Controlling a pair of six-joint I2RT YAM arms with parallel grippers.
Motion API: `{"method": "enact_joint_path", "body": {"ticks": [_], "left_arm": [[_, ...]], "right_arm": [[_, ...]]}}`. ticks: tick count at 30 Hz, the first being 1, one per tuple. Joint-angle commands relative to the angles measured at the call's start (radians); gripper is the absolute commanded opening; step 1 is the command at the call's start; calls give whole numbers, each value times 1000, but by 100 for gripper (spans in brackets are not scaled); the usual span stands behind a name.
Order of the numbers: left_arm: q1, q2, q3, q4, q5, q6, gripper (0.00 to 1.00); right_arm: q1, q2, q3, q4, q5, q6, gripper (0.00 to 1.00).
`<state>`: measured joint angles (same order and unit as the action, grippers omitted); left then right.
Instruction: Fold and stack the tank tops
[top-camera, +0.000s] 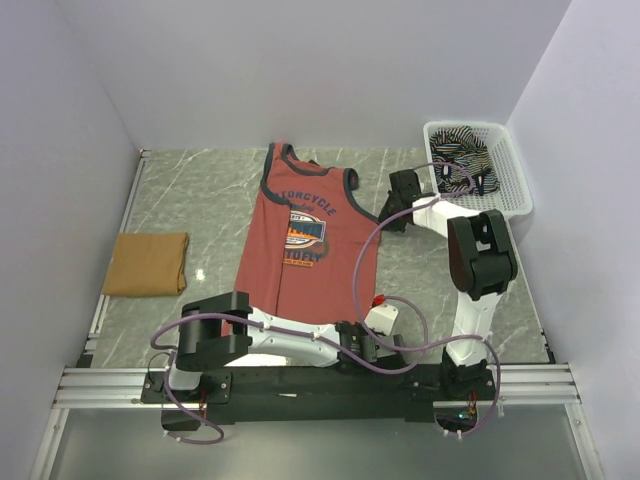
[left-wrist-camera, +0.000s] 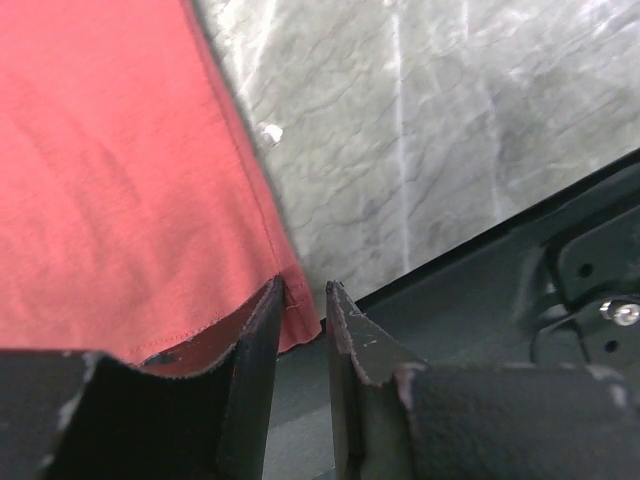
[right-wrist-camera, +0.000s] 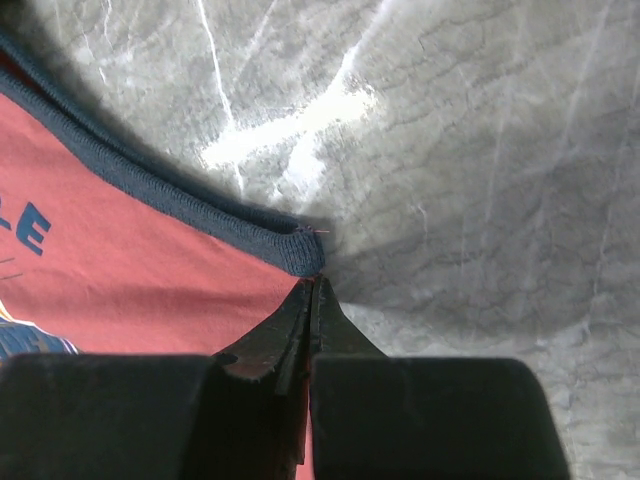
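Step in hand: next fold of the brick-red tank top (top-camera: 272, 268), which I judge is about to have its right side carried over to the left.
Red top: mid-table with its left side already folded in, neck far, hem near, print up.
Right gripper (right-wrist-camera: 312, 285): jaws pressed together at the top's right edge, just under the end of the dark armhole trim (right-wrist-camera: 150, 185). A sliver of red shows between the fingers, so it appears to have the cloth nipped.
Left gripper (left-wrist-camera: 303, 290): jaws parted by a narrow gap, with the near-right hem corner lying at their mouth and not clamped.
Do first: close the left jaws fully on that corner, taking both layers of the hem.
Lift: raise both grips together and only a little, so the right edge stays straight between them.
Carry: sweep left in step and lay the edge parallel to the left side.
Risk: a shallow pinch at either end may slip and leave a skewed fold.
Mustard-tan tank top (top-camera: 147, 263): folded at the left of the marble table (top-camera: 200, 190), the likely stack spot.
Striped tank top (top-camera: 460, 160): bunched in the white mesh basket (top-camera: 516, 186), far right.
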<state>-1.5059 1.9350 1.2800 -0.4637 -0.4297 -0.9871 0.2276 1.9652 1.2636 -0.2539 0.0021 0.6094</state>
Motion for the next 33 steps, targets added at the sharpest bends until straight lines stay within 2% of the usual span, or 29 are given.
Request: {"method": "enact_joint_path", "body": {"ticks": [1,4,5,8,14,19,26,33], "left_arm": [[-14,16,21,-78,-58,-27,30],[-25,18,15,-63,-49,-10,22],[-34,15,13,-55,-40,-4,14],[-53,-52,-10,-7,-9,24,0],[-76,-244,-112,138,46,22,1],[-76,-384,-246,183,20,-71,1],[-74,-615,-409,97,-111,-286,1],[-74,-835,-580,-101,-208,-582,1]], "right_arm": [[-11,-77,-18,19,1,9,0],[-14,-97,-44,31,1,12,0],[-14,-104,-53,33,-1,12,0],[-25,-130,-78,28,12,10,0],[-43,-227,-141,-8,64,-8,0],[-33,-314,-179,-25,79,-19,0],[35,-318,-120,-76,107,3,0],[157,-152,72,-137,153,52,0]]}}
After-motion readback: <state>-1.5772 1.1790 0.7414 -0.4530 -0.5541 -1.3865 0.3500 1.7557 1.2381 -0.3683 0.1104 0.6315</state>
